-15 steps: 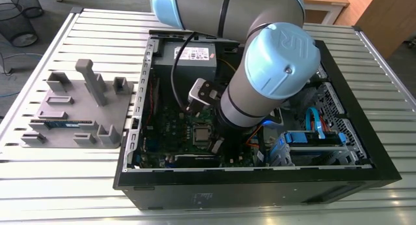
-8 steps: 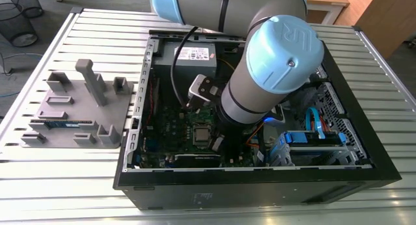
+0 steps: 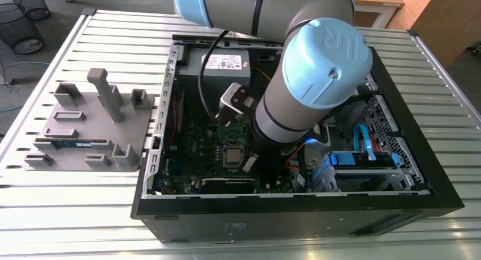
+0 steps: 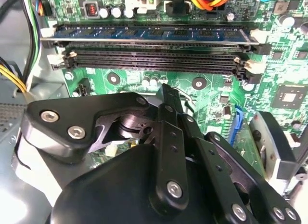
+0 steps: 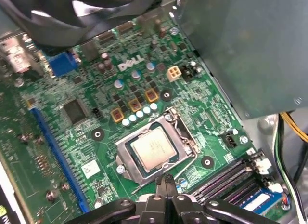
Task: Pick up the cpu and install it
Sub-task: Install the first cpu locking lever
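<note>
The cpu (image 5: 155, 148), a small square chip with a silver-grey top, lies flat in the metal-framed socket (image 5: 126, 162) on the green motherboard (image 5: 91, 137). In the exterior view the cpu (image 3: 233, 155) shows inside the open black computer case (image 3: 301, 212), just to the exterior view's left of the arm's lower end. My gripper (image 5: 166, 181) hovers beside the socket's edge, a little off the chip, with its black fingers (image 4: 166, 106) pressed together and nothing between them.
A grey fixture plate (image 3: 90, 130) with upright blocks and a blue-green memory stick (image 3: 71, 142) lies on the slatted table at the exterior view's left. Black memory slots (image 4: 154, 60), a power supply (image 3: 222, 63), a fan (image 5: 96, 12) and cables crowd the case.
</note>
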Controlling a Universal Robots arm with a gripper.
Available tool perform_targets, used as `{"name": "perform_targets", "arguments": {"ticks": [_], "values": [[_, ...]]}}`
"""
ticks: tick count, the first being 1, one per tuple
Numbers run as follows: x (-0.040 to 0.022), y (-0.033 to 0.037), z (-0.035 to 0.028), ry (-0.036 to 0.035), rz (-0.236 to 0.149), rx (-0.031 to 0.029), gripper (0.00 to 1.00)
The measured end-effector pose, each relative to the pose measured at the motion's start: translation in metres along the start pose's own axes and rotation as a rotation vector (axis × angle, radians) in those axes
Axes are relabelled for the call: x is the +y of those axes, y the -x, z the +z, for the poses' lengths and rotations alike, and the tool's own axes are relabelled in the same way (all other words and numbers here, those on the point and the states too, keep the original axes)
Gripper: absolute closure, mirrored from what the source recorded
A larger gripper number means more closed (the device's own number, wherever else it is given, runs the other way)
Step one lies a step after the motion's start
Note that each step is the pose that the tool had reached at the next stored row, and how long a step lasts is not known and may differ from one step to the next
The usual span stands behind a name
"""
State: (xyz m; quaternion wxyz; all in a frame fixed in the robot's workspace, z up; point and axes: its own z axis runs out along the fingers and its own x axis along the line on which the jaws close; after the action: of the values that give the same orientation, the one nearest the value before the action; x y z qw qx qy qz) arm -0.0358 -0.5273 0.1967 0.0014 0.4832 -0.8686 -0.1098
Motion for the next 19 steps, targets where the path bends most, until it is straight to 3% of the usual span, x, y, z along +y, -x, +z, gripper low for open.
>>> {"name": "perform_targets", "arguments": {"ticks": [4, 10, 14, 19], "values": [[0.0018, 0.0024, 0.0005, -0.0022, 0.017, -0.0028, 0.89], [0.0054, 0.0044, 0.0018, -0.0078, 0.019, 0.0051, 0.89], [0.0056, 0.0042, 0.0019, -0.0178, 0.034, 0.0158, 0.89], [0.0082, 0.0037, 0.0023, -0.0268, 0.045, 0.0247, 0.89]]}}
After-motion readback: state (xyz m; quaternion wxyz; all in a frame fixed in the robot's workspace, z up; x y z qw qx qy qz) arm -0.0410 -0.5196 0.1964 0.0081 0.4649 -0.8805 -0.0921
